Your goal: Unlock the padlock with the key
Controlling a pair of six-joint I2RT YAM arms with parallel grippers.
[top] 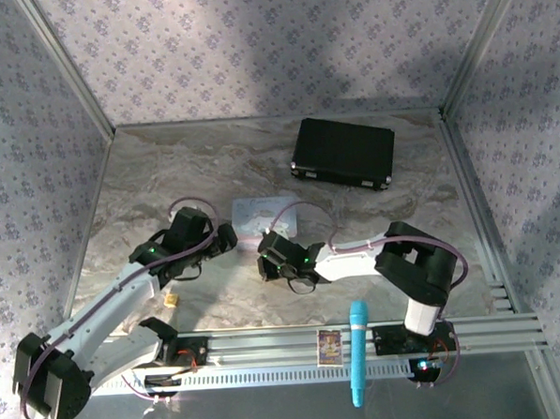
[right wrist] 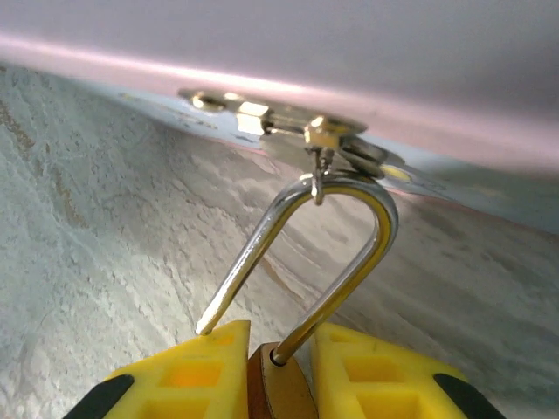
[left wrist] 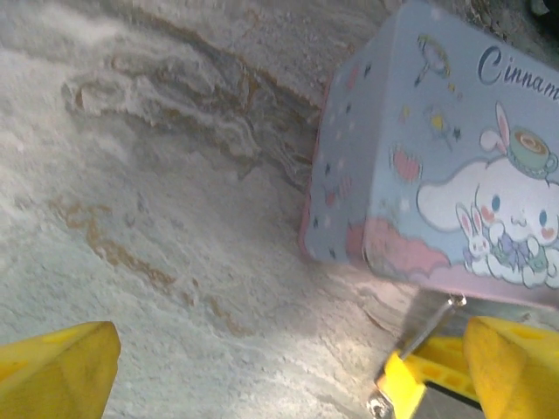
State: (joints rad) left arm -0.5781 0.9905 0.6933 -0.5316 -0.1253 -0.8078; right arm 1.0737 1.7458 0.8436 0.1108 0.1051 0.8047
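Padlock is pinched between the R gripper's fingers (only the top of its brass body shows). Its shackle runs straight ahead from the fingertips to the hasp on the Cinnamoroll tin. L gripper is spread wide, w/ the tin ahead-right of it. Keyhole end prob. faces the R wrist.

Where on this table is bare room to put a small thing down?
The table is bare at far left, between the left wall and the black case, and at right, between that case and the right arm. The middle is crowded: the left gripper and right gripper meet at the pale blue tin.
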